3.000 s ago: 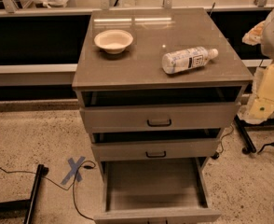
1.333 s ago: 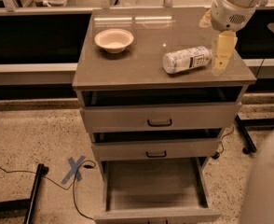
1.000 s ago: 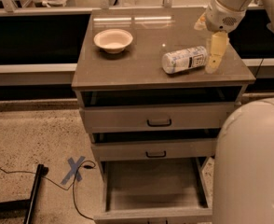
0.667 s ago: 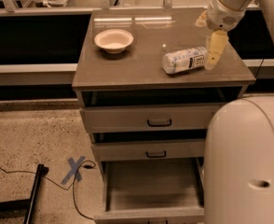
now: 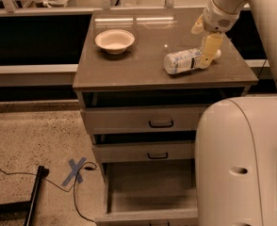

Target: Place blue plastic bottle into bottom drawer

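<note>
The blue plastic bottle (image 5: 182,61) lies on its side on the grey cabinet top (image 5: 129,67), near the right edge, with its cap end pointing right. My gripper (image 5: 208,51) reaches down from the upper right and is at the bottle's cap end, partly covering it. The bottom drawer (image 5: 145,187) is pulled out and looks empty; its right part is hidden behind my arm.
A shallow white bowl (image 5: 114,40) stands at the back left of the cabinet top. The two upper drawers (image 5: 160,123) are slightly open. My arm's white body (image 5: 242,164) fills the lower right. A blue tape cross (image 5: 76,170) and cables lie on the floor at left.
My gripper came in from the right and moved left and down to the bottle's cap end. My arm's body has swung into the lower right of the view. The bottle has not moved.
</note>
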Controlling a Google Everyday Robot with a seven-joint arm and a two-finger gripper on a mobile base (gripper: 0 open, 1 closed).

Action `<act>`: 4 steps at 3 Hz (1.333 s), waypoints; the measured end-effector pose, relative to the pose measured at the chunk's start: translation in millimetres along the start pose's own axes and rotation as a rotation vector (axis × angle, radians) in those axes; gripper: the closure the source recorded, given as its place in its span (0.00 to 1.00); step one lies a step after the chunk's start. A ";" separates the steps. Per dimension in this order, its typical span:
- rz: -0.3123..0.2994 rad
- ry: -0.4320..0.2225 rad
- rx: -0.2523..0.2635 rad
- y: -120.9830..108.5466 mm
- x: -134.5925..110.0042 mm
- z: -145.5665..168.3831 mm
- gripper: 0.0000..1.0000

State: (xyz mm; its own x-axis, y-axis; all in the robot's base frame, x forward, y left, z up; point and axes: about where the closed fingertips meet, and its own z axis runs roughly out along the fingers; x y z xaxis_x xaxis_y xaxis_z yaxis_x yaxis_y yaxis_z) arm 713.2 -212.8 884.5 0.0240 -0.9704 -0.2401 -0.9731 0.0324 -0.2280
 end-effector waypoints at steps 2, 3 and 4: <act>-0.014 0.034 -0.064 -0.2 3.1 38.7 0.18; -0.020 0.038 -0.078 0.1 2.9 47.3 0.37; -0.023 0.007 -0.082 3.2 -0.2 46.4 0.60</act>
State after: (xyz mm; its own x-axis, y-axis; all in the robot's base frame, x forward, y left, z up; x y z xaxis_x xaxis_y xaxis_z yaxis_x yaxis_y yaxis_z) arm 720.7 -201.4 840.0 0.0458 -0.9723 -0.2292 -0.9878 -0.0099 -0.1553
